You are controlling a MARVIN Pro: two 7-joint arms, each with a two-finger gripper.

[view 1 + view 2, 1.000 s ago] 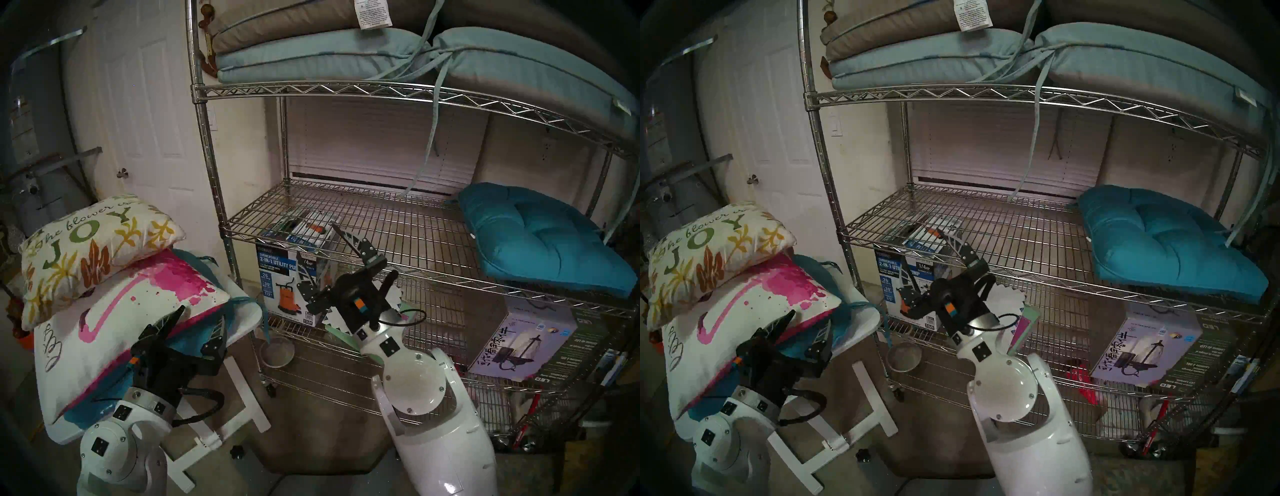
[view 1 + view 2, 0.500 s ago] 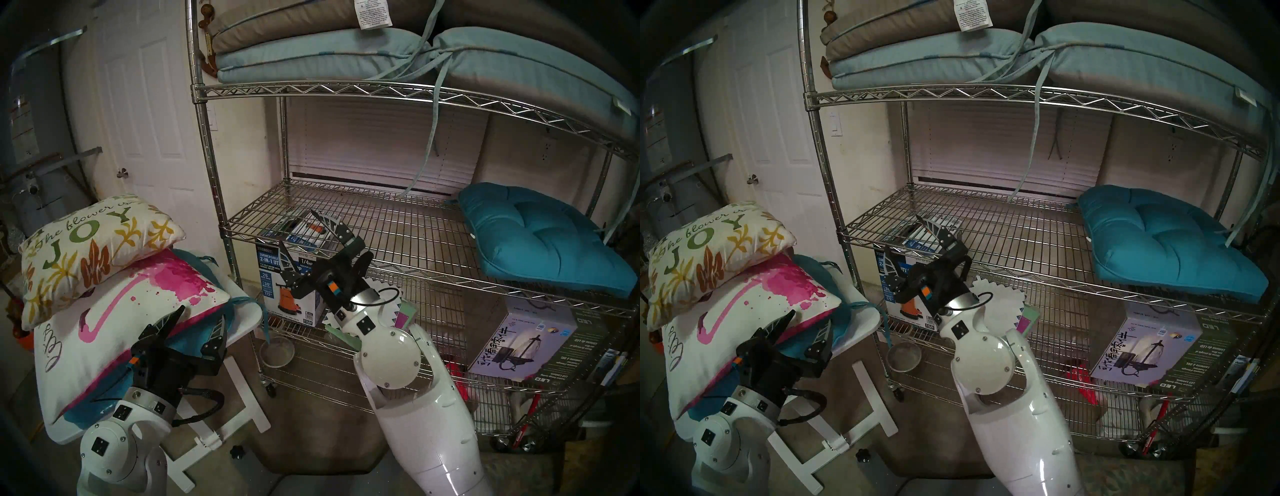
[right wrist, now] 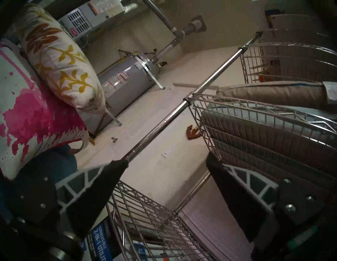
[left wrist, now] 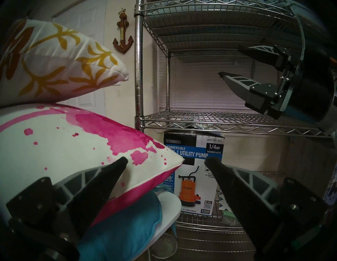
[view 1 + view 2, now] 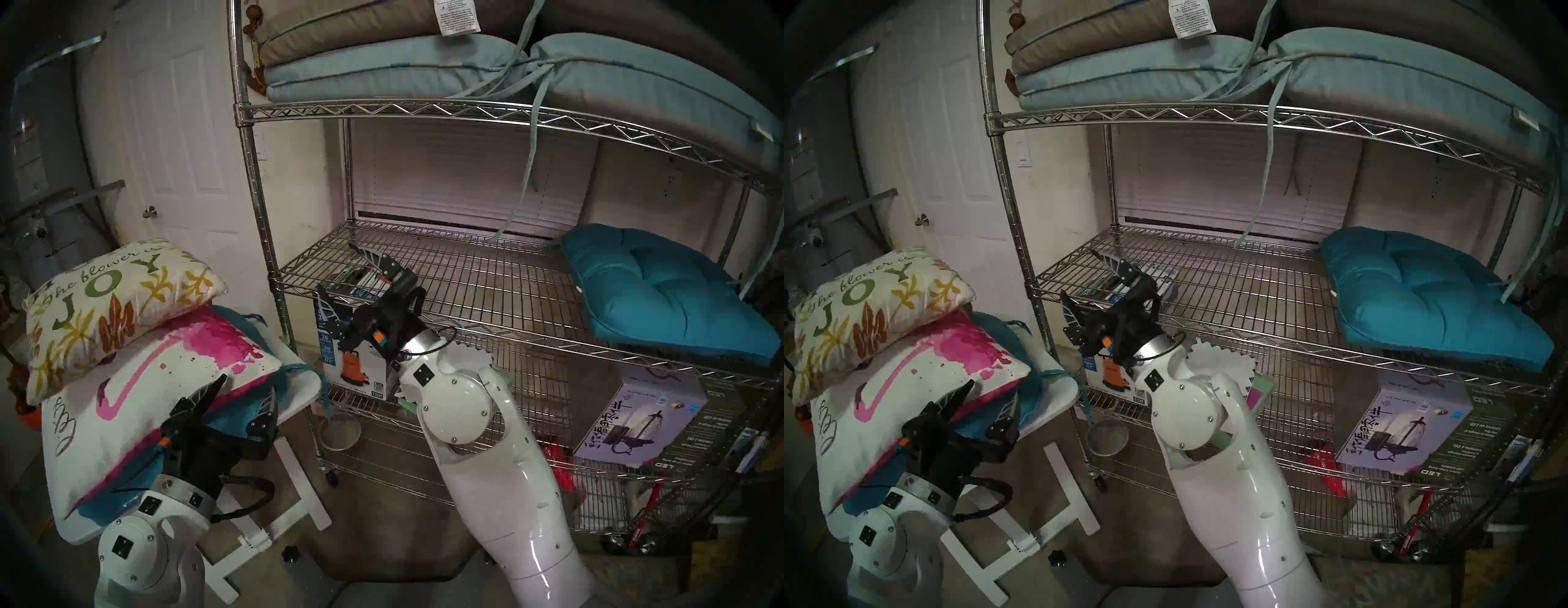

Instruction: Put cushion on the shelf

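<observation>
Up front in the head view, my right gripper [image 5: 337,274] sits at centre frame with its fingers spread wide and nothing between them, at the left front corner of the shelf [image 5: 466,111], level with the middle wire tier. At lower left my left gripper [image 5: 246,392] is likewise wide open and empty, its fingers against the near edge of the pink-splashed cushion [image 5: 161,382], which lies on a teal cushion [image 5: 237,418] on the small white folding table [image 5: 297,382]; a cream JOY cushion [image 5: 110,305] rests on top of the pile. At right centre a second teal tufted cushion [image 5: 666,293] lies on the middle tier, and pale blue and tan seat pads [image 5: 382,63] fill the tier above. In the left wrist view, my two dark fingers [image 4: 102,184] stand apart at the bottom corners; the left one overlaps the pink-splashed cushion's corner, though I cannot tell whether it touches. A utility pump box [image 4: 195,173] stands at centre under the middle tier, and my other gripper shows at upper right. In the right wrist view, tilted, my fingers [image 3: 102,182] are parted at the bottom, a chrome post [image 3: 182,105] runs diagonally up between them, and the stacked cushions fill the left edge beside a grey water heater [image 3: 124,85].
</observation>
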